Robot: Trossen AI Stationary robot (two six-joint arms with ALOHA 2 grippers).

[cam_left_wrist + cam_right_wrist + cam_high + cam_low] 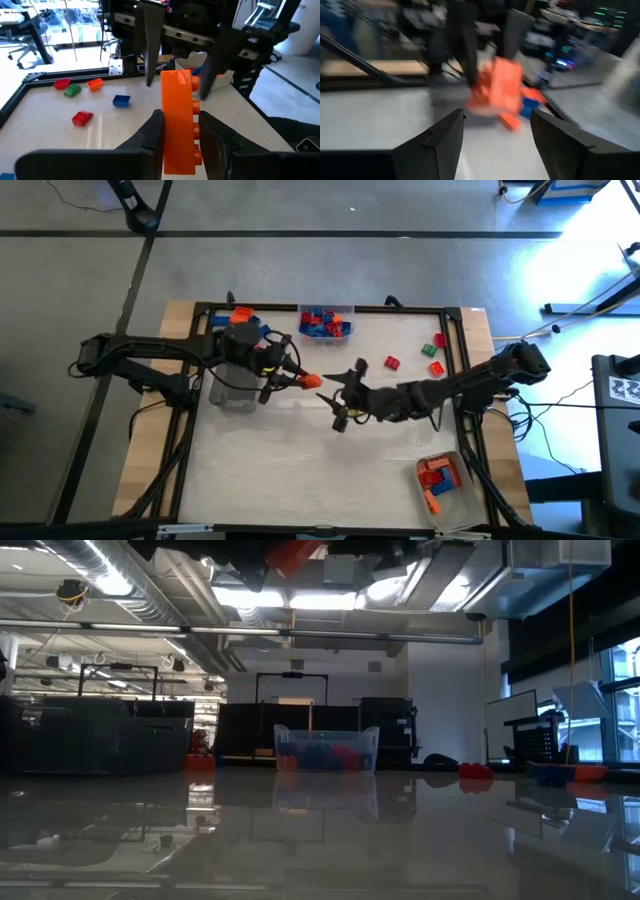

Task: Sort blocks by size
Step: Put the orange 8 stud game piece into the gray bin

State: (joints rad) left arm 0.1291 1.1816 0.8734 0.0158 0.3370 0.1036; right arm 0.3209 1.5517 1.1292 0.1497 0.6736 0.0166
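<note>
Closest to the lens, the left gripper (180, 137) is clamped on a long orange brick (178, 120) standing upright between its fingers, held above the table's middle. Facing it, just beyond the brick's free end, the right gripper (345, 395) hangs with jaws apart and empty. This looks like a handover between the arms. Next, the right jaws would need to close around the free upper half before the left lets go. Loose bricks (434, 350) lie well beyond the right gripper.

Overhead cam down; low cam level; wrist cams face-to-face.
</note>
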